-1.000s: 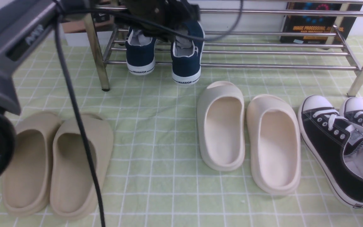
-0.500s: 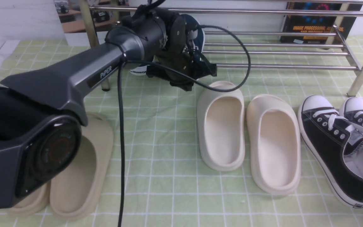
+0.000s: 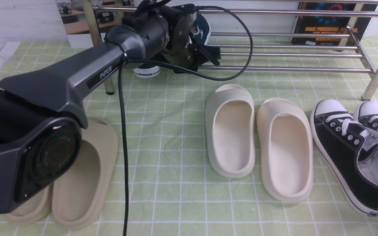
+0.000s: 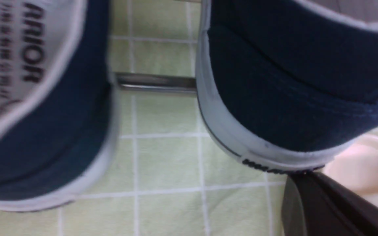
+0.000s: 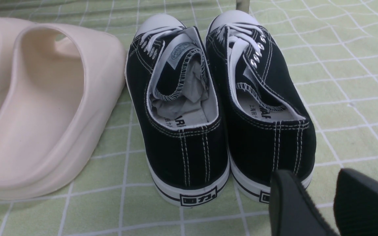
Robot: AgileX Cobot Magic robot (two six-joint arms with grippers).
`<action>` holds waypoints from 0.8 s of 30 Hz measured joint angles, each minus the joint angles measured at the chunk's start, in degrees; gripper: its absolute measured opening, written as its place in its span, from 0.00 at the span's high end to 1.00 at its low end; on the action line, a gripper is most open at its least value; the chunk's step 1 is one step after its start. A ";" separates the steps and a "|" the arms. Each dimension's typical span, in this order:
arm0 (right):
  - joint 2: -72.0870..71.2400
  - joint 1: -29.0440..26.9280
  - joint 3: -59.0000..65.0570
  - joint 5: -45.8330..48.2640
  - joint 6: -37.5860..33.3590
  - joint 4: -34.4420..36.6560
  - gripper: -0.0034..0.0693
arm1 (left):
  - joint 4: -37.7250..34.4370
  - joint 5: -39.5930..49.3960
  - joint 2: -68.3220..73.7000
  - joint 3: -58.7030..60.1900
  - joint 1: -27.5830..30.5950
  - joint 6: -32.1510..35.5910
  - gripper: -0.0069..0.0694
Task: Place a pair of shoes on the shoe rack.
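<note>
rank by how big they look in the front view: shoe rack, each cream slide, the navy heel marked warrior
1. shoe rack
2. left cream slide, right cream slide: alike, right one nearer, so tied
3. navy heel, mostly hidden

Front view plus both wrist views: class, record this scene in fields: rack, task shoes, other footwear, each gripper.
shoe rack: chrome, at the back of the checked cloth
navy shoes: on the rack's lower bars, heels past the front bar
other footwear: beige slides, cream slides, black sneakers, all on the checked cloth
left gripper: at a navy heel; open or shut unclear
right gripper: open, empty, near the black sneakers' heels
</note>
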 joint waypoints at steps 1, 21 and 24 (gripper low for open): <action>0.00 0.00 0.00 0.00 0.00 0.00 0.62 | 0.06 0.49 0.00 -0.24 0.15 0.00 0.93; 0.00 0.00 0.00 0.00 0.00 0.00 0.62 | -0.60 31.74 -16.82 -11.96 -0.43 15.47 0.93; 0.00 0.00 0.00 0.00 0.00 0.00 0.62 | -0.60 32.01 -25.01 -10.39 -0.43 16.53 0.93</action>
